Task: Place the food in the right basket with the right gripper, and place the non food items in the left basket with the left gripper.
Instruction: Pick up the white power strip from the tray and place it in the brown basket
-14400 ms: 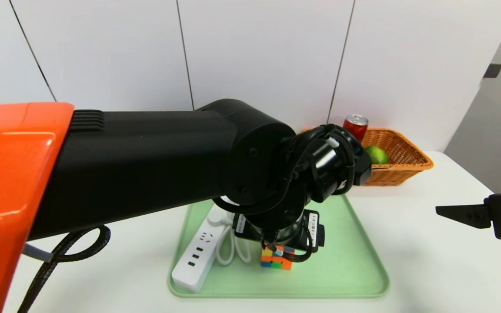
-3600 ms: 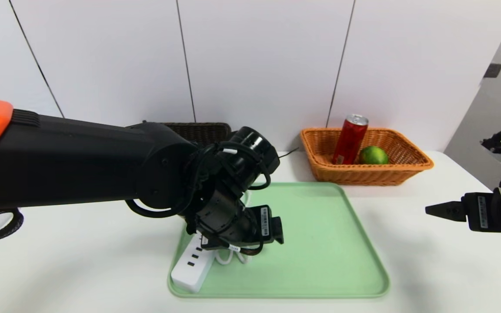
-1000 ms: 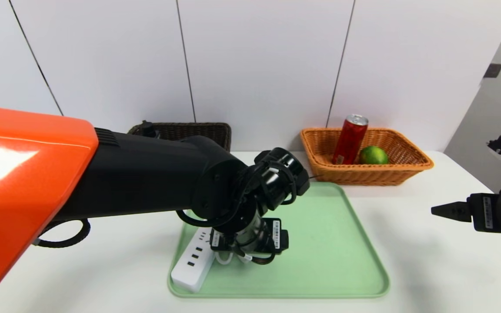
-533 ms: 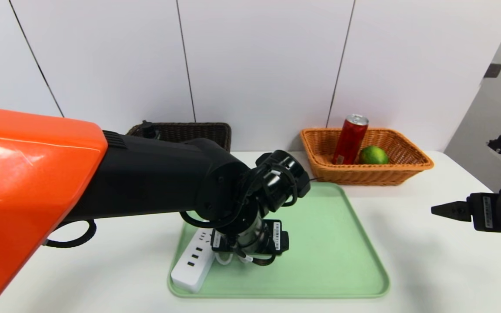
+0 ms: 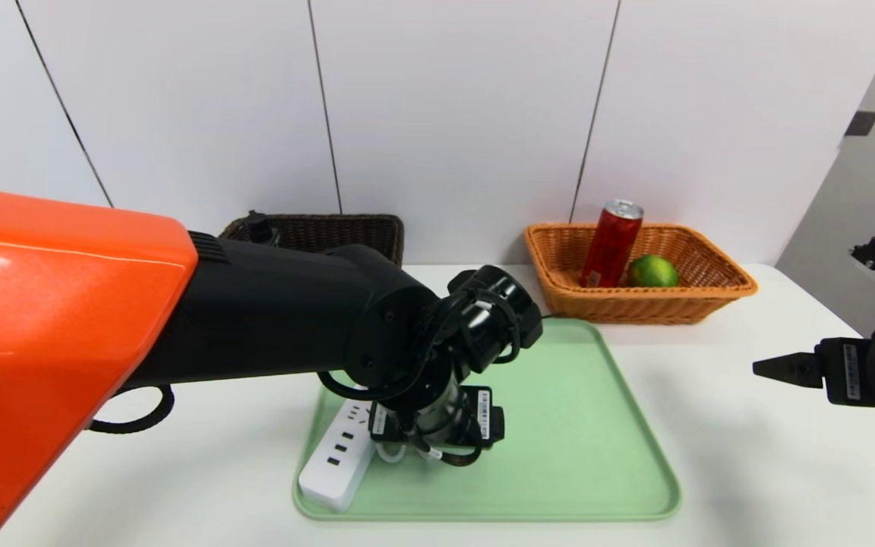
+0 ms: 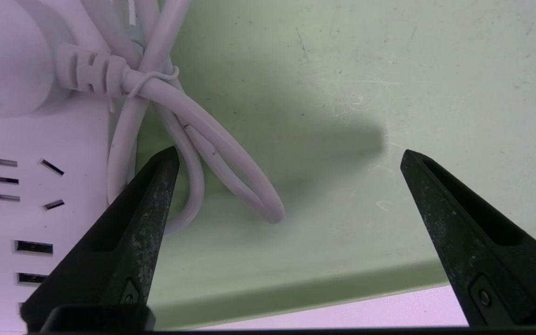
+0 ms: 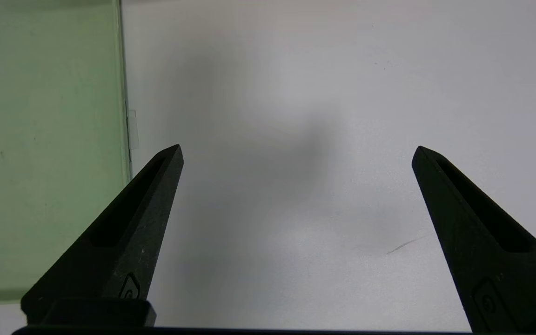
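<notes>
A white power strip (image 5: 335,460) with its bundled cable (image 6: 212,149) lies at the left end of the green tray (image 5: 589,456). My left gripper (image 6: 289,156) hangs open just above the tray. One fingertip is over the cable loop beside the strip (image 6: 26,195) and the other is over bare tray; nothing is held. In the head view the left gripper (image 5: 437,433) is largely hidden by its own wrist. The orange right basket (image 5: 711,296) holds a red can (image 5: 611,243) and a green lime (image 5: 652,271). My right gripper (image 7: 296,151) is open over the bare table.
The dark brown left basket (image 5: 331,228) stands at the back, partly hidden behind my left arm. The tray's edge (image 7: 40,116) shows beside the right gripper (image 5: 772,368), which hovers at the table's right side.
A coloured cube that lay on the tray earlier is gone from it. Over the last second the left wrist settled slightly lower by the power strip's cable. The right arm is a little lower than earlier.
</notes>
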`<state>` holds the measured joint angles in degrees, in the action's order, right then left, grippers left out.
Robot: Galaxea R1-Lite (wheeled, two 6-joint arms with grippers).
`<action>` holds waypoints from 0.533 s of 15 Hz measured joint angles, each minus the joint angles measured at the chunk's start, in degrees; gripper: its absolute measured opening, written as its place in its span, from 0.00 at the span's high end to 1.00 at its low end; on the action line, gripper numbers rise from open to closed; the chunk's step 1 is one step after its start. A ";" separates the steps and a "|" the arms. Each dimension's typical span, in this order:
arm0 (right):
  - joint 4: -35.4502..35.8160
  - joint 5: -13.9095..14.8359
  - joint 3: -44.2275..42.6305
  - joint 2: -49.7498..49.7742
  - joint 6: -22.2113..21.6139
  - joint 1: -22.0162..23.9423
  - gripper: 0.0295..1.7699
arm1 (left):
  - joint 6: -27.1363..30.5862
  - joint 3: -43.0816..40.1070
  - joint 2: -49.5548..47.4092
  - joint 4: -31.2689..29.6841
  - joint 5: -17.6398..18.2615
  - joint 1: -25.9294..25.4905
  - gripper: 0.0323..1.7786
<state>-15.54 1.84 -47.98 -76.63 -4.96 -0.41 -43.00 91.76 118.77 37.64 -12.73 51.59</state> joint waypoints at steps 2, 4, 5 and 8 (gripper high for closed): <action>0.00 0.00 0.00 0.00 0.06 0.00 0.04 | 0.00 0.00 0.07 -0.02 0.00 0.00 0.05; -0.02 0.02 0.00 0.00 0.09 0.00 0.04 | 0.02 0.00 0.18 -0.20 0.00 0.00 0.05; -0.02 -0.05 0.00 0.00 0.04 0.00 0.04 | -0.06 0.02 0.27 -0.24 -0.02 0.00 0.05; 0.00 0.00 0.00 0.00 0.01 0.01 0.04 | -0.11 0.09 0.52 -0.38 0.05 0.00 0.05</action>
<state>-15.54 1.84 -47.98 -76.63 -4.95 -0.40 -43.11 91.84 119.30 37.27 -12.68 51.59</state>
